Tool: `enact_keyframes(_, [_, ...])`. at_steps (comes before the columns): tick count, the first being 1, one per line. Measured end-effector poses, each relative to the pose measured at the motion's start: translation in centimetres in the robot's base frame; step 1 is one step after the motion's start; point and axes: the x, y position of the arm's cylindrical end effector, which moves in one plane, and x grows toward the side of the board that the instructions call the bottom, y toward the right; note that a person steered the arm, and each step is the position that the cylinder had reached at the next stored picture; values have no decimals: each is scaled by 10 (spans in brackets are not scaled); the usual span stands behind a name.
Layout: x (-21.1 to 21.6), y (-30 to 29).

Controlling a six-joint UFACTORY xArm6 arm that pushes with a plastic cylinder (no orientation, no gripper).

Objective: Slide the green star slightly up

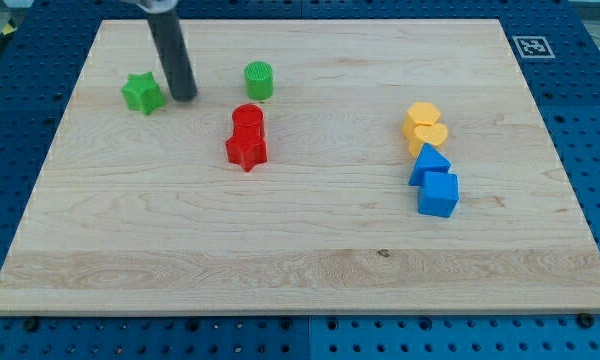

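Observation:
The green star (141, 93) lies near the board's upper left. My rod comes down from the view's top, and my tip (184, 97) rests on the board just right of the star, a small gap between them. A green cylinder (259, 80) stands further to the right of my tip.
A red cylinder (247, 118) touches a red star (246, 149) below it, near the board's middle. At the right, two yellow blocks (423, 125) sit above a blue triangle block (429, 163) and a blue cube (439, 193). The wooden board (300, 260) lies on a blue perforated table.

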Motion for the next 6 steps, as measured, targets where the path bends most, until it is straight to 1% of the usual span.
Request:
enact_keyframes(1, [12, 0])
enact_keyframes(2, [19, -23])
enact_keyframes(3, [21, -64])
enact_keyframes(4, [21, -77])
enact_keyframes(5, [15, -77])
enact_keyframes(6, [-43, -77])
